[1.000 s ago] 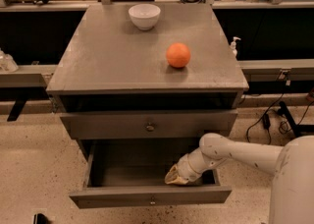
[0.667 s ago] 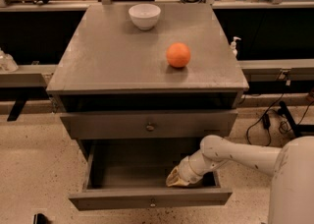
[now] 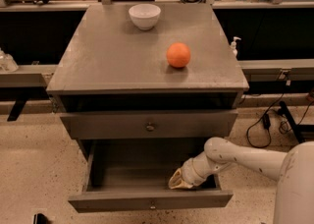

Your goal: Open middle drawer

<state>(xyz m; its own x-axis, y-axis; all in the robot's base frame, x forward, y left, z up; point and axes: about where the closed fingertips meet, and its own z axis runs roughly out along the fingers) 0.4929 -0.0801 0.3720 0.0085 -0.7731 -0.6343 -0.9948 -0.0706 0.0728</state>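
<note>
We look down on a grey cabinet (image 3: 68,127) from in front and somewhat above. Its middle drawer (image 3: 108,202) stands drawn well out toward us, so that we see down into its open box. Its long, low front is the lowest part of the cabinet in view, with a small round knob (image 3: 153,203) at the centre of that front.

The hand (image 3: 176,183) is inside this drawer, low down near the front right corner and just behind the front panel. It is tan against the grey, and it points toward the left. The hand is shut, but we cannot tell whether it has hold of anything. The white arm (image 3: 240,156) reaches into the drawer over its right side, coming from the robot's pale body (image 3: 297,188) at the lower right edge of the view.

Above the open drawer sits the top drawer (image 3: 98,125), its front far less advanced, with a centre knob (image 3: 150,127). A dark gap lies between that front and the overhanging counter (image 3: 108,61).

On the counter, a white bowl (image 3: 144,15) stands upright near the back edge, about midway across. An orange (image 3: 178,54) rests nearer to us and to the right, well apart from the bowl.

Just beyond the counter's right edge we make out a small pump bottle (image 3: 234,46). Black cables (image 3: 265,120) trail over the speckled floor (image 3: 29,169) to the right of the cabinet
</note>
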